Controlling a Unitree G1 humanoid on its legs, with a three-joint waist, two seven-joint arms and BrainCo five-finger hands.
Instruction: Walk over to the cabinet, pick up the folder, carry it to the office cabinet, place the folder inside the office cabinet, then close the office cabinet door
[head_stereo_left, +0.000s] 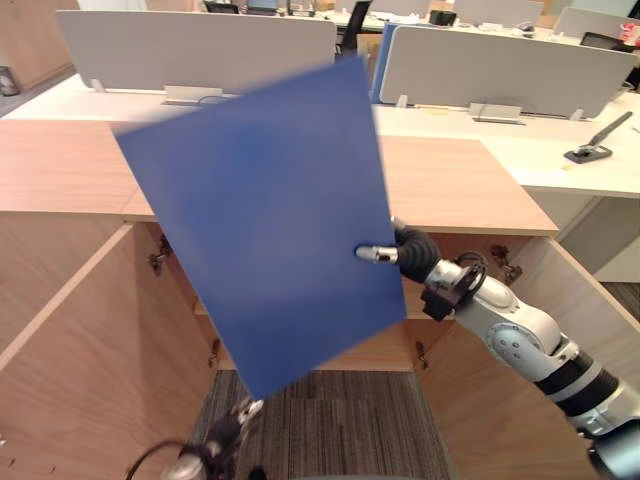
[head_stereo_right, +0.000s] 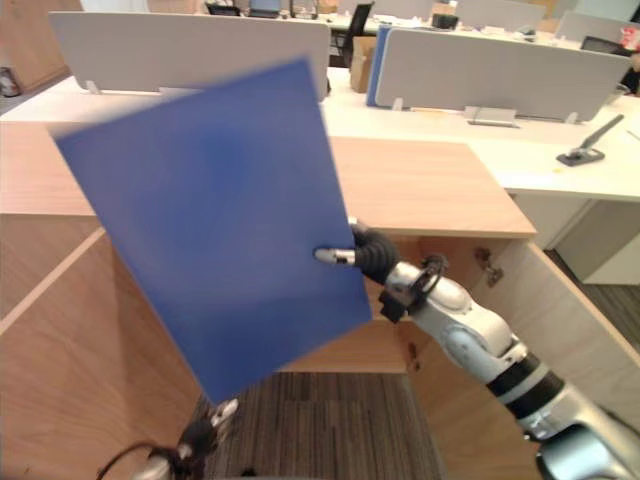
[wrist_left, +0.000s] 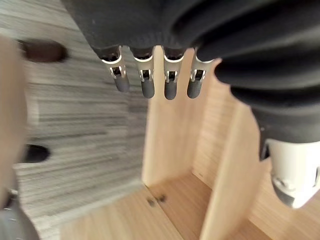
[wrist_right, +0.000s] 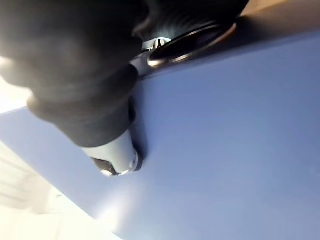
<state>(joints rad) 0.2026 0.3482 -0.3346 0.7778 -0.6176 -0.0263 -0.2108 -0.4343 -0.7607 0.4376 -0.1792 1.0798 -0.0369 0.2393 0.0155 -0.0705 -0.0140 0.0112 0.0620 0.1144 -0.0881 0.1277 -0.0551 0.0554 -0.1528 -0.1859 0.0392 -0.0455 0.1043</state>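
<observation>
A flat blue folder (head_stereo_left: 265, 220) hangs tilted in the air in front of the open wooden office cabinet (head_stereo_left: 470, 180). My right hand (head_stereo_left: 400, 250) is shut on its right edge, thumb pressed on the front face; the right wrist view has the thumb (wrist_right: 112, 155) lying on the blue folder (wrist_right: 225, 150). My left hand (head_stereo_left: 235, 420) hangs low near the carpet, below the folder. In the left wrist view its fingers (wrist_left: 155, 82) are straight and hold nothing. The folder hides most of the cabinet's inside.
Both cabinet doors stand open, the left door (head_stereo_left: 80, 340) and the right door (head_stereo_left: 520, 380). Grey striped carpet (head_stereo_left: 330, 420) lies between them. Beyond the cabinet top are white desks with grey divider panels (head_stereo_left: 500, 70) and a stapler (head_stereo_left: 595, 145).
</observation>
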